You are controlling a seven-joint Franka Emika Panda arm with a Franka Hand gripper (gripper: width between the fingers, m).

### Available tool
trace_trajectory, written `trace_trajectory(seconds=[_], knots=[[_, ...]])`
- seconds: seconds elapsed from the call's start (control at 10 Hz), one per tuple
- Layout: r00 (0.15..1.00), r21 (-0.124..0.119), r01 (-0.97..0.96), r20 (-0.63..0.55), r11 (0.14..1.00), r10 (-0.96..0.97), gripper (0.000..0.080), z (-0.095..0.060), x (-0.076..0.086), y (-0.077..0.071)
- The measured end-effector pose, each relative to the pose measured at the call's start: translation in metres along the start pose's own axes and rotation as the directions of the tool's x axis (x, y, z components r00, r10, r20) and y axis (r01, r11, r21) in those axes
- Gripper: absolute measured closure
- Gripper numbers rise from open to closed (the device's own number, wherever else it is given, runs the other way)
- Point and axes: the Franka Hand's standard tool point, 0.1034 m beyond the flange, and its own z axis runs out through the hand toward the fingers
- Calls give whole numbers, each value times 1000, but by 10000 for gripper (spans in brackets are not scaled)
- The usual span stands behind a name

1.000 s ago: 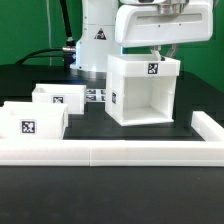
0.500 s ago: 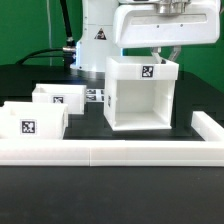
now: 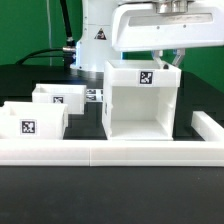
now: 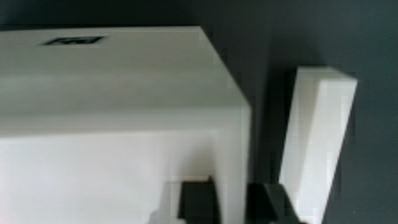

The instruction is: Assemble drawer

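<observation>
TOOL (image 3: 166,57): narrow, clamped on top right rim of cube housing (image 3: 143,102) | HOUSING: centre-right of frame, open front toward camera, tag on top edge | TRAYS: small tray (image 3: 30,122) lower left on black table (image 3: 120,195), second tray (image 3: 56,97) just behind | white rail (image 3: 120,152): across foreground

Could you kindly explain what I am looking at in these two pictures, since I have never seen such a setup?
The white machine is a robot arm ending in a two-finger gripper. One picture comes from a camera off the arm, the other from a camera on its wrist, looking past the fingers. On the dark table stand a big open-fronted housing, a near tray, a far tray and a long white rail. The gripper sits at the housing's top edge, clamped on it.
</observation>
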Motion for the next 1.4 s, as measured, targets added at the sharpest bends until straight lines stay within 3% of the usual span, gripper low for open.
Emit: trace_trajectory(seconds=[0.6,0.9,1.2,1.4], knots=[[999,22,-22,-43,1000,23,761,1,54,-16],[998,25,-48,-44,999,49,761,1,53,-17],[977,46,-204,-48,978,206,761,0,55,-20],[914,49,-405,-24,913,406,760,4,46,-25]])
